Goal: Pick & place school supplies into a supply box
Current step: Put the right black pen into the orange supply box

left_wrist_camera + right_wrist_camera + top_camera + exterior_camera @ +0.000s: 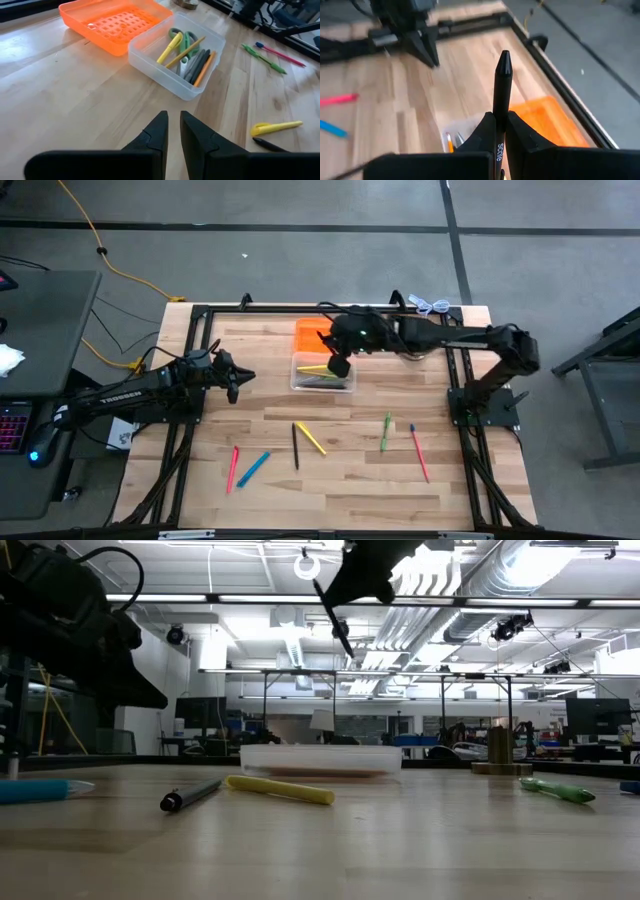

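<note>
Box (322, 373), clear plastic, sits at mid-table just in front of the orange tray (312, 334), touching or nearly touching it. It already holds scissors (184, 40), a yellow marker (169, 48) and several pens and pencils.

Right gripper (339, 364) hangs high above the box, its fingers clamped on a black pen (501, 95) that stands up between them. Left gripper (236, 380) waits over bare table well to the box's left, fingers nearly together and holding nothing.

The pen looks about ready to go in. The likely trouble is the drop: in the low view it hangs tilted and well clear of the rim, so released from that height it may strike the rim or the pile inside and bounce out onto the table or into the tray. Lowering it and laying it along the box's length would cut that risk.

Loose on the near half of the table: a yellow marker (311, 438) beside a black pen (295, 446), a blue marker (253, 468), a pink pen (233, 467), a green pen (385, 432) and a pink pen with a blue cap (418, 450). A brass-coloured bell (500, 753) stands behind, to the right. Nothing blocks the way down to the box.
</note>
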